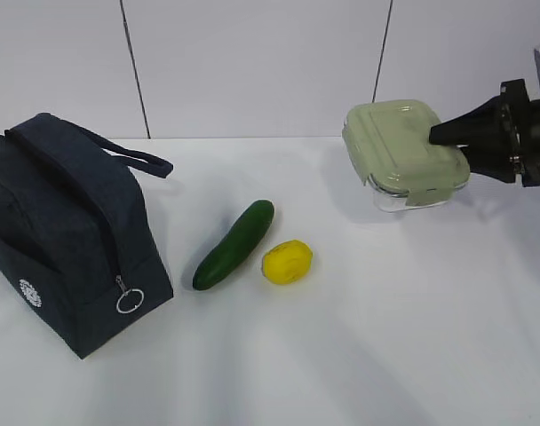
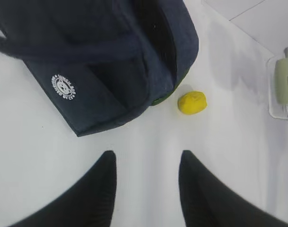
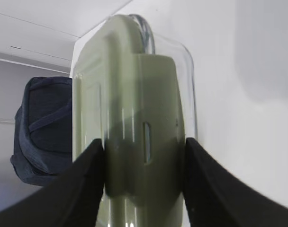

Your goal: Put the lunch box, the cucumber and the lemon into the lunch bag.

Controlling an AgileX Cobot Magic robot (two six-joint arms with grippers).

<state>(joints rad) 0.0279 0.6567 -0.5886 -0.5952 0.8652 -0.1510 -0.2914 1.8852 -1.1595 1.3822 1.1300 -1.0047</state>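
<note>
My right gripper (image 1: 443, 140) is shut on the lunch box (image 1: 403, 153), a clear glass box with a sage-green lid. It holds the box tilted at the back right, lid towards the camera, lower edge clear of the table. In the right wrist view the fingers (image 3: 87, 179) clamp the lid and base of the lunch box (image 3: 134, 109). The cucumber (image 1: 235, 243) and the lemon (image 1: 287, 261) lie side by side mid-table. The navy lunch bag (image 1: 66, 235) stands at the left. My left gripper (image 2: 146, 153) is open and empty above bare table, near the lunch bag (image 2: 101, 61) and the lemon (image 2: 192, 102).
The white table (image 1: 359, 355) meets a white panelled wall (image 1: 252, 62) behind. The bag's ring zipper pull (image 1: 129, 300) hangs low on its near end. In the left wrist view the lunch box (image 2: 285, 82) shows at the right edge. The cucumber (image 2: 163, 98) peeks from behind the bag.
</note>
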